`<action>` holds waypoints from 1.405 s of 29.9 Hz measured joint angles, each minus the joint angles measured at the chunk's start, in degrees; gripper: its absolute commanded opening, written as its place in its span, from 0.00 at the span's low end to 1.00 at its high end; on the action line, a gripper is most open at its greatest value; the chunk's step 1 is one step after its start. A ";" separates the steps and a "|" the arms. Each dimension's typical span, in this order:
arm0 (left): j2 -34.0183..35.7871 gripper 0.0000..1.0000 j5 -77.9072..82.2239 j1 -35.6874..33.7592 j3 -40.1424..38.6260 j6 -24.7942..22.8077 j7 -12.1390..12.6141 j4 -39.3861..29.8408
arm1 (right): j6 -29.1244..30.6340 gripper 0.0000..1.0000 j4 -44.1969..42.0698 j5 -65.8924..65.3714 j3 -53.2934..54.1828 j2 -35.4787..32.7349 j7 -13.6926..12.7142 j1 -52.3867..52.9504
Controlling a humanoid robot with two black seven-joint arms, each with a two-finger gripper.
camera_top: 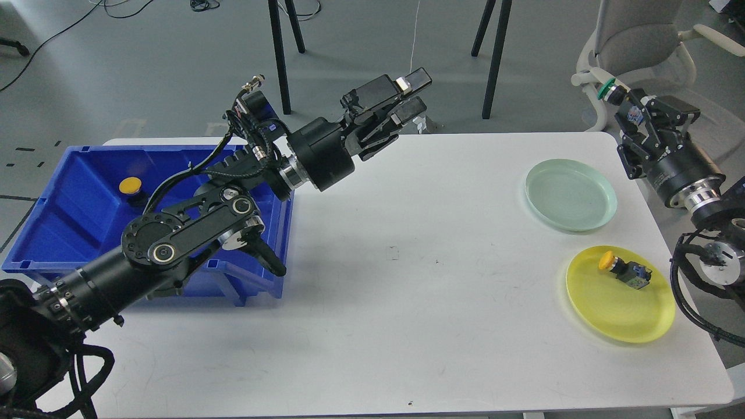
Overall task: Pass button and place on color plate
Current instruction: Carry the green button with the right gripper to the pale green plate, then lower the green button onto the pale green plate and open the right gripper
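My right gripper [621, 100] is shut on a green button [608, 91] and holds it in the air beyond the table's far right corner, above and right of the pale green plate [570, 195]. My left gripper [414, 96] is open and empty, raised over the far edge of the table near the middle. A yellow button [623, 269] lies on the yellow plate [620, 299] at the right. Another yellow button [130, 186] sits in the blue bin [70, 215] at the left.
The white table [407, 279] spreads between the bin and the plates. A grey office chair [646, 41] stands behind the right gripper. Black stand legs [495, 52] rise behind the table's far edge.
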 measured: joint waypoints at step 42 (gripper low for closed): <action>0.08 0.69 -0.09 0.12 0.00 0.00 0.00 0.01 | -0.16 0.29 -24.96 0.92 0.19 20.31 0.00 0.97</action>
